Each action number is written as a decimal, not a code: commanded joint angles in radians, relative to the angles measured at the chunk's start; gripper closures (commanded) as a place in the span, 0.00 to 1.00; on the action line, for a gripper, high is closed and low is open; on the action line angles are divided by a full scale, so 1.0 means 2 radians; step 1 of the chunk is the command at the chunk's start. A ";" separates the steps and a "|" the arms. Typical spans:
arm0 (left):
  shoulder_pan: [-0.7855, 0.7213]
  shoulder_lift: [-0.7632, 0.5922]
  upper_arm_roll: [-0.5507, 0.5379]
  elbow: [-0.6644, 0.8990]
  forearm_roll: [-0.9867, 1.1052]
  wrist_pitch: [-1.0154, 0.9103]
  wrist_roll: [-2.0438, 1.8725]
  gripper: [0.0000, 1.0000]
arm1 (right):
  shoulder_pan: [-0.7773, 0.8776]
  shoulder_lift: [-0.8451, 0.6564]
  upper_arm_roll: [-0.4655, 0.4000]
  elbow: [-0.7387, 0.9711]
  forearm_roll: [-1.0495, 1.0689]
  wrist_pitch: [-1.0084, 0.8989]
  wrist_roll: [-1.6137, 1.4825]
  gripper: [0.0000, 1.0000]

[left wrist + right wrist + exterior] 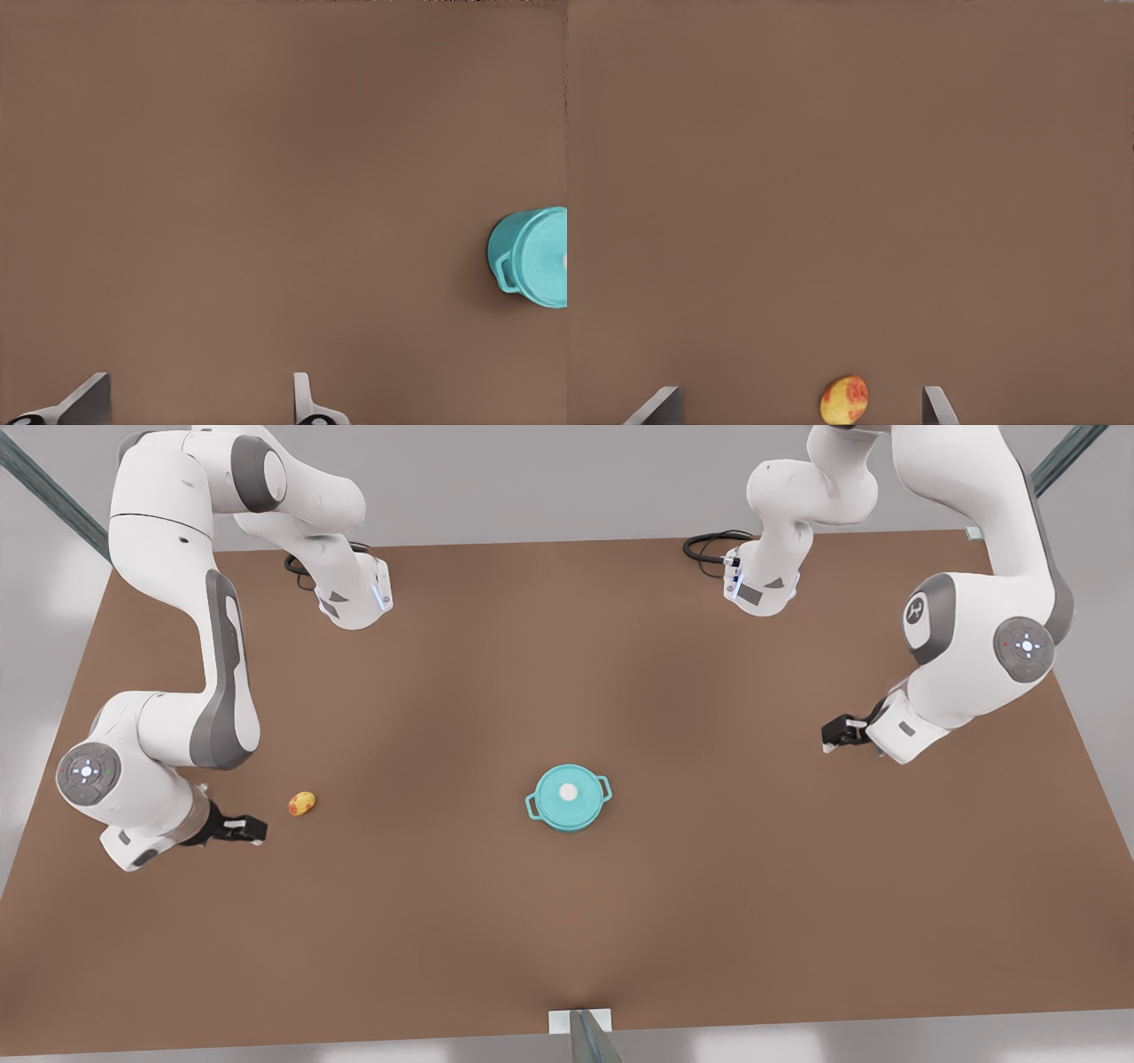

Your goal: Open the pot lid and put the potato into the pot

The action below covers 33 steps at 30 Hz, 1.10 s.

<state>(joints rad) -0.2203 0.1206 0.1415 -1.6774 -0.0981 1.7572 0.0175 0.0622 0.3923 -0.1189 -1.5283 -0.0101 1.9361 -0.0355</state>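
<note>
Right tool (pixel 257 831), fingers spread and grasping nothing, is hovering just beside the potato (pixel 302 803), an oval yellow lump with an orange-red patch. Left tool (pixel 828 735), also spread, is waiting well apart from the teal pot (pixel 568 815), the pot lid (pixel 568 793) sitting on it, mid brown worktop (pixel 567 921).

- Pot (pixel 530 257): cut by the left wrist view's edge; one loop handle and part of the wall visible.
- Pot lid (pixel 545 257): likewise cropped, its white knob a sliver at the border.
- Potato (pixel 844 400): lower end cropped in the right wrist view.
- Pot interior: hidden (lid seated on top).
- Both arms: upper links run off the front view's top edge.
</note>
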 commanded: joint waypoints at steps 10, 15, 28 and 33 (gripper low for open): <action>-0.221 0.146 -0.056 0.072 -0.006 0.088 -0.342 0.00 | -0.024 0.005 0.003 -0.008 0.013 0.022 -0.008 0.00; -0.241 0.208 -0.056 0.073 -0.020 0.161 -0.399 0.00 | 0.004 -0.086 0.003 -0.171 -0.006 0.045 0.112 0.00; -0.267 0.308 -0.049 0.181 -0.012 0.224 -0.385 0.00 | -0.021 -0.070 -0.001 -0.312 0.000 0.245 0.179 0.00; -0.289 0.316 -0.050 0.174 0.004 0.229 -0.411 0.00 | -0.024 -0.055 0.000 -0.310 0.012 0.283 0.215 0.00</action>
<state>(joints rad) -0.7966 0.7516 0.0414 -1.3290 -0.1032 2.1970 -0.5813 0.0141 0.2823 -0.1205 -2.1497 -0.0017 2.4023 0.2107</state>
